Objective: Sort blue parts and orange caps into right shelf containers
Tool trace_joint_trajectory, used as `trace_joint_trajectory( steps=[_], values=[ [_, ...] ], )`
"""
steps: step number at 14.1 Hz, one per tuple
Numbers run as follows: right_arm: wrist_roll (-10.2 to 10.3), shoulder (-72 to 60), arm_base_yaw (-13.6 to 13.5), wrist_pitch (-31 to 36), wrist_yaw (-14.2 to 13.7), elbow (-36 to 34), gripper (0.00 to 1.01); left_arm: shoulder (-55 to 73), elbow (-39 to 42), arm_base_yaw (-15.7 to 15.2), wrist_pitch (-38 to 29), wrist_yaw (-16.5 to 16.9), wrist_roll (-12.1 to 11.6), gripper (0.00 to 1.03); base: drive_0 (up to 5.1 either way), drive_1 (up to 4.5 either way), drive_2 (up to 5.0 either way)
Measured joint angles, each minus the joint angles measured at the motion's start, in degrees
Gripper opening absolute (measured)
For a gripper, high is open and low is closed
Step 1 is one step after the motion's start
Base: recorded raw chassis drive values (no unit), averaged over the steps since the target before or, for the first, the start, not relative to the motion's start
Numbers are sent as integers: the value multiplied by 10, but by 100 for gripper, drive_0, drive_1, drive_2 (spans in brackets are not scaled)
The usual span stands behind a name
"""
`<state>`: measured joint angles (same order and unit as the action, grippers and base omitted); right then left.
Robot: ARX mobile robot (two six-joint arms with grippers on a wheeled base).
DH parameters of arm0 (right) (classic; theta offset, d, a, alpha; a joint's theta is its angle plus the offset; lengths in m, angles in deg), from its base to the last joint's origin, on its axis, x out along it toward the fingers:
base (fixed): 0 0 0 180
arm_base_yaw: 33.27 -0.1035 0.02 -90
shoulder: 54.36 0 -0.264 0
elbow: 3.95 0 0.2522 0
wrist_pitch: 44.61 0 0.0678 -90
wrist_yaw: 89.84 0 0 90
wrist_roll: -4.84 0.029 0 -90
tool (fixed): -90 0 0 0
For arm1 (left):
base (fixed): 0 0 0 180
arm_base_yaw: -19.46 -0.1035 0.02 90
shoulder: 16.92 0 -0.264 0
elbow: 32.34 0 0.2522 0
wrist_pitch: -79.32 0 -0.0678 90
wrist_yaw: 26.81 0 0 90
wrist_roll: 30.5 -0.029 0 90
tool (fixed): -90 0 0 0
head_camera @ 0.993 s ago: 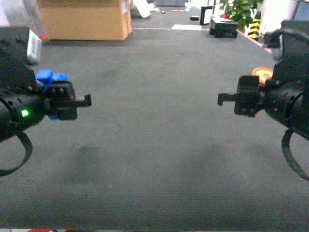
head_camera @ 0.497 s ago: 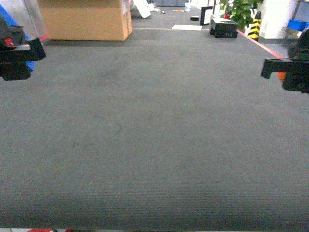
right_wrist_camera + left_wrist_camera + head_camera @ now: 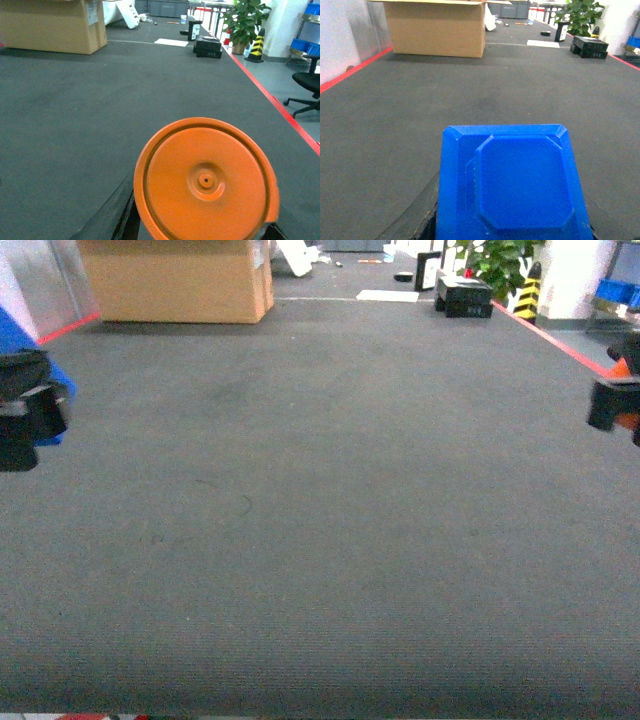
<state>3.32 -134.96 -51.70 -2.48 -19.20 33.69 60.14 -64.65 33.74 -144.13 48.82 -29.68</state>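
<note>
A bright-blue part [image 3: 512,185] with a raised eight-sided face fills the lower middle of the left wrist view and hides the jaws that hold it. In the head view my left gripper [image 3: 30,420] sits at the far left edge, shut on this blue part [image 3: 57,400]. A round orange cap [image 3: 206,180] with a small centre boss is held in my right gripper, which is shut on it. That right gripper [image 3: 612,405] shows at the far right edge of the head view, with the orange cap [image 3: 627,421] behind it. Blue bins [image 3: 302,46] stand on a shelf far to the right.
Dark grey carpet [image 3: 320,520] stretches ahead, edged by red lines [image 3: 560,340]. A large cardboard box [image 3: 175,280] stands at the back left. Black cases [image 3: 462,295], a potted plant [image 3: 495,260] and a striped cone [image 3: 527,295] are at the back right, with an office chair [image 3: 306,85] beyond the line.
Both grippers have swung apart from the middle of the head view to its left and right edges, each still holding its piece.
</note>
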Motion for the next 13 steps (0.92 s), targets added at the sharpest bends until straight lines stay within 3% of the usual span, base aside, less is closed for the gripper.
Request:
trace_joint_trajectory(
  steps=[2,6,7,10,11,12,13],
  values=[
    [7,63,37,-2,40,-59,45,-59,45,-28,7,25,0,44,0,0,0],
    [7,170,86,-33,94,-141,45,-165,112,-68,52,68,0,44,0,0,0],
    [8,199,99,-46,105,-156,45,-167,132,-76,12,75,0,44,0,0,0],
    [9,249,125,-41,130,-200,45,-249,164,-103,89,106,0,44,0,0,0],
    [10,273,130,-72,139,-217,45,-289,166,-137,113,138,0,44,0,0,0],
    [10,302,140,-93,150,-224,45,-314,169,-146,138,135,0,44,0,0,0],
    [10,340,178,-116,187,-226,45,-345,177,-144,167,143,0,44,0,0,0]
  ],
)
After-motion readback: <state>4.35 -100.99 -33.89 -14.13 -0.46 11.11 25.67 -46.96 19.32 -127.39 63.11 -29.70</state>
